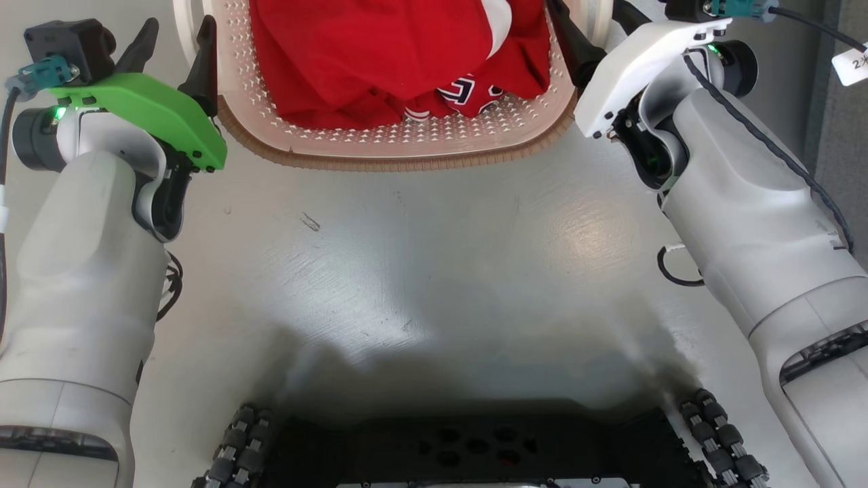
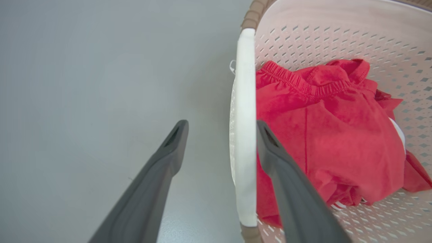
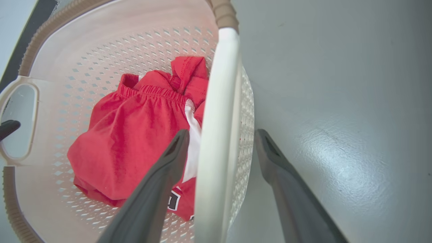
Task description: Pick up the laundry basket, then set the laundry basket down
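Observation:
The laundry basket [image 1: 407, 135] is cream with perforated walls and a brown rim, at the top middle of the head view, with red clothes [image 1: 380, 54] inside. My left gripper [image 1: 180, 24] is open at its left side. In the left wrist view that gripper [image 2: 221, 124] straddles the white loop handle [image 2: 245, 101], one finger inside against it, the other outside with a gap. My right gripper [image 1: 590, 13] is open at the right side. In the right wrist view it [image 3: 222, 132] straddles the other handle [image 3: 216, 118] without pinching it.
Grey glossy floor [image 1: 420, 271] lies between the basket and my black wheeled base [image 1: 475, 447]. A white tag [image 1: 851, 64] hangs on a cable at the far right. Through the far handle [image 3: 18, 125] a dark fingertip [image 3: 8, 128] of my left gripper shows.

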`<state>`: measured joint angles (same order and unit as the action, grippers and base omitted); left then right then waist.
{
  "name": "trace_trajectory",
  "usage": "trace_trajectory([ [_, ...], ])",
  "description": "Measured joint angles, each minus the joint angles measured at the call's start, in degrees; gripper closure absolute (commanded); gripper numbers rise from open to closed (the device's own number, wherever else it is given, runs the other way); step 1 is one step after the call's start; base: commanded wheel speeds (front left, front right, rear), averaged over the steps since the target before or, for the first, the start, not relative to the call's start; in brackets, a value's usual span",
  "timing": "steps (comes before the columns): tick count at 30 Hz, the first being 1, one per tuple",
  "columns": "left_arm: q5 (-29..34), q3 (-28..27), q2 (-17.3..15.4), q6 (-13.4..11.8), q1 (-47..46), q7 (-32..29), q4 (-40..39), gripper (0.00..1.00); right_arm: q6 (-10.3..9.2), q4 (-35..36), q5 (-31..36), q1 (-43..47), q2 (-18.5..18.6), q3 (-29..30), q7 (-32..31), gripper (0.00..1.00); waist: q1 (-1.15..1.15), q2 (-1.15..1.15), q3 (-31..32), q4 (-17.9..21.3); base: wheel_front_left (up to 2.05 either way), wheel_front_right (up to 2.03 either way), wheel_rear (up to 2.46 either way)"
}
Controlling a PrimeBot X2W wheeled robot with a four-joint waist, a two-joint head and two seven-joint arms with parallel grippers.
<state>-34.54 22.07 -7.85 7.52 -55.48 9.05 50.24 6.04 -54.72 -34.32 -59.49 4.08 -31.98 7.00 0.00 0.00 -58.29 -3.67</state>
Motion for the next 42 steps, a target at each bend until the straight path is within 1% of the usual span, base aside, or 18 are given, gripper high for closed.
trace_trajectory([
  [24, -4.54, 6.15, 0.04, 0.01, -2.18, -0.69, 2.41, 0.00, 0.00, -2.88, -5.12, -2.60, 0.01, -4.28, 0.03, 0.00, 0.00, 0.00, -1.04, -0.29, 0.00, 0.00, 0.00],
  [25, -4.72, 6.37, -0.01, 0.01, -2.22, -0.69, 2.48, 0.00, 0.00, -2.99, -5.13, -2.62, 0.01, -4.44, 0.03, 0.02, 0.00, 0.00, -1.05, -0.28, 0.00, 0.00, 0.00],
  [26, -4.86, 6.64, -0.08, 0.01, -2.29, -0.69, 2.57, 0.14, 0.00, -3.09, -5.26, -2.66, 0.02, -4.63, 0.03, 0.18, 0.00, 0.00, -1.07, -0.28, 0.00, 0.00, 0.00],
  [27, -5.04, 6.93, -0.12, 0.01, -2.35, -0.69, 2.68, 0.52, 0.00, -3.15, -5.63, -2.72, 0.01, -4.83, 0.08, 0.43, 0.00, 0.00, -1.08, -0.27, 0.00, 0.00, 0.00],
  [28, -5.13, 7.21, -0.15, 0.01, -2.40, -0.69, 2.75, 0.64, 0.00, -3.20, -5.69, -2.80, 0.01, -5.05, 0.09, 0.56, 0.00, 0.00, -1.09, -0.26, 0.00, 0.00, 0.00],
  [29, -5.14, 7.48, -0.16, 0.01, -2.42, -0.69, 2.80, 0.96, 0.00, -3.24, -5.73, -2.86, 0.01, -5.24, 0.10, 0.73, 0.00, 0.00, -1.10, -0.25, 0.00, 0.00, 0.00],
  [30, -5.26, 7.78, -0.20, 0.01, -2.46, -0.69, 2.87, 1.00, -0.08, -3.33, -6.09, -2.90, 0.01, -5.42, 0.10, 0.97, 0.00, 0.00, -1.10, -0.23, 0.00, 0.00, 0.00],
  [31, -5.64, 8.00, -0.25, 0.01, -2.49, -0.69, 2.94, 1.00, -0.23, -3.37, -6.51, -2.93, 0.03, -5.50, 0.47, 1.00, 0.00, 0.00, -1.10, -0.22, 0.00, 0.00, 0.00],
  [34, -6.61, 8.93, 0.41, -0.03, -2.66, -0.68, 2.88, 1.00, -1.04, -3.83, -7.16, -3.39, 0.00, -5.97, 0.54, 1.00, 0.00, 0.00, -1.06, -0.17, 0.00, 0.00, 0.00],
  [42, -8.02, 9.89, 0.07, -0.02, -3.05, -0.32, 3.13, 1.00, -1.11, -4.55, -8.13, -3.45, -0.08, -7.24, 1.36, 1.00, 0.00, 0.00, -0.66, -0.15, 0.00, 0.00, 0.00],
])
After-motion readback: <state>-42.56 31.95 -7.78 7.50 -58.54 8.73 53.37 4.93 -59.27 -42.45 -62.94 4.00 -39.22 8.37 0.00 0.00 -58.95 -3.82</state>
